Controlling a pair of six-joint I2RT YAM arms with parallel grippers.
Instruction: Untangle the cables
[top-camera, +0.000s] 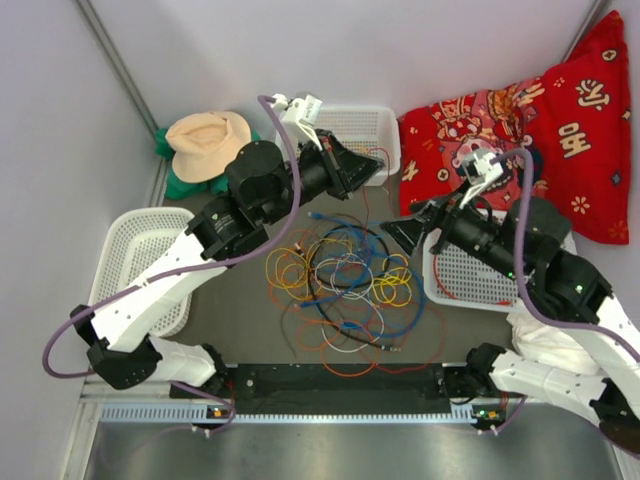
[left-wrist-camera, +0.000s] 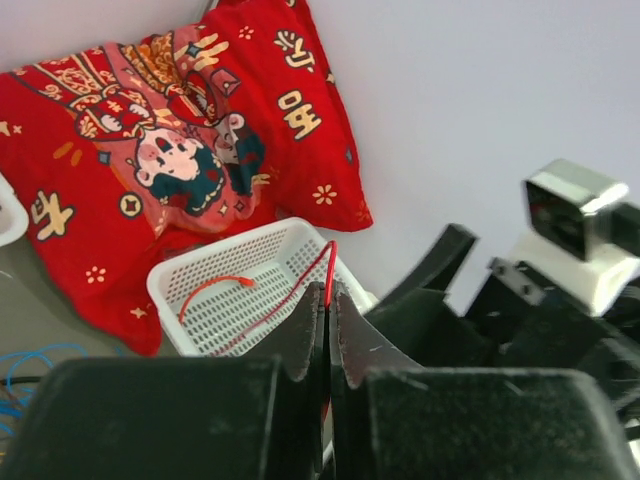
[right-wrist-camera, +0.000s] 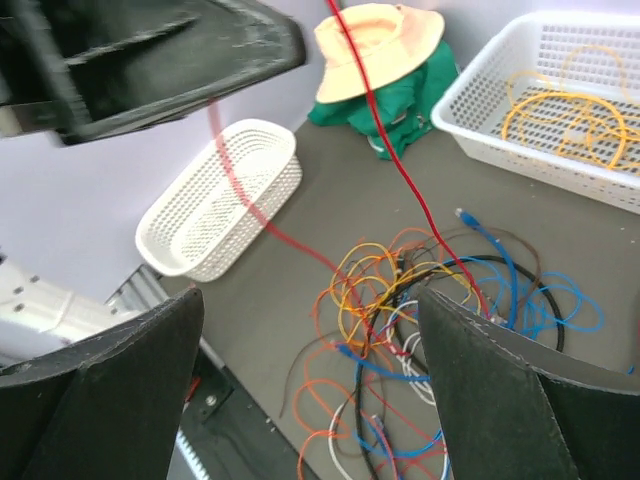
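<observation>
Several thin cables (top-camera: 345, 285), yellow, orange, blue, white, black and red, lay looped through one another on the dark table (top-camera: 245, 328) at the centre of the top view, just beyond my two bases. In the right wrist view the same heap filled the lower middle. My right pincer (right-wrist-camera: 310, 300) hung by the right edge of that heap, its fingers (right-wrist-camera: 110, 390) spread wide with nothing between them. My left pincer (left-wrist-camera: 326, 310) was past the heap, toward the upper middle of the top view, clamped tight on a red cable (left-wrist-camera: 329, 262). That cable ran taut from the closed tips down into the tangle, crossing the right wrist view from top centre toward the lower right. At the left of the top view sat a white basket (top-camera: 140, 250). A second basket (top-camera: 470, 280) lay partly under my right arm on the right, with a red strand (left-wrist-camera: 215, 283) inside. A third basket (top-camera: 355, 108) stood at the upper middle, holding a yellow coil (right-wrist-camera: 560, 110). Farthest off, a peach hat (top-camera: 205, 138) rested on a green cloth (top-camera: 175, 185) in the upper left, and a red printed pillow (top-camera: 545, 120) leaned against the wall in the upper right.
</observation>
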